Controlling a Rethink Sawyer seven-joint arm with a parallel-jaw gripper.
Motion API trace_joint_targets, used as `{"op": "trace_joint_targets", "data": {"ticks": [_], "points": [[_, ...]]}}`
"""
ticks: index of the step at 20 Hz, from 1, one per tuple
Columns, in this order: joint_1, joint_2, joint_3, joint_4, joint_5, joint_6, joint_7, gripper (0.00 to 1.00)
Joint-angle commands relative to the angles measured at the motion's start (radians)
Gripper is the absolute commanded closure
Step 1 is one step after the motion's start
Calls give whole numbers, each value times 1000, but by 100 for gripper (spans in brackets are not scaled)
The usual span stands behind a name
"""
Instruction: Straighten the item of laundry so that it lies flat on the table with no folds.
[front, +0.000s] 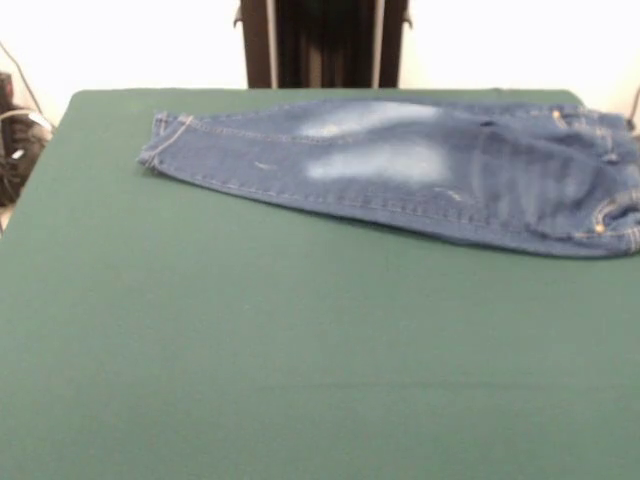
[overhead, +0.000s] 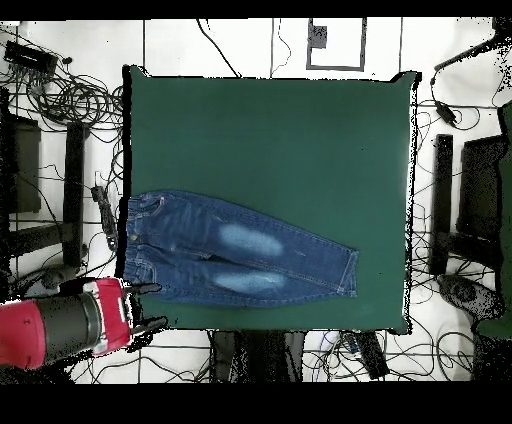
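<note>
While the small dark blue denim jeans lie lengthwise along the dark green felt worktop, the open pincer hovers empty just off their waistband end.

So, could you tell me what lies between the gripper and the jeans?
Almost nothing: in the overhead view the gripper sits just off the table corner, with only the table's edge between it and the jeans' waistband.
</note>
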Motion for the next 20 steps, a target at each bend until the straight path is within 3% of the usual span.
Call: {"op": "trace_joint_targets", "data": {"ticks": [1, 4, 11, 14, 17, 20], "points": [[-2, 52, 42, -38, -15, 82, 266, 0], [7, 72, 37, -36, 42, 121, 365, 0], [-28, -51, 40, -24, 12, 139, 224, 0], [-46, -153, 54, 76, -27, 9, 109, 0], [-65, -249, 113, 204, 9, -96, 84, 0], [-96, -336, 161, 286, 51, -117, 74, 0]]}}
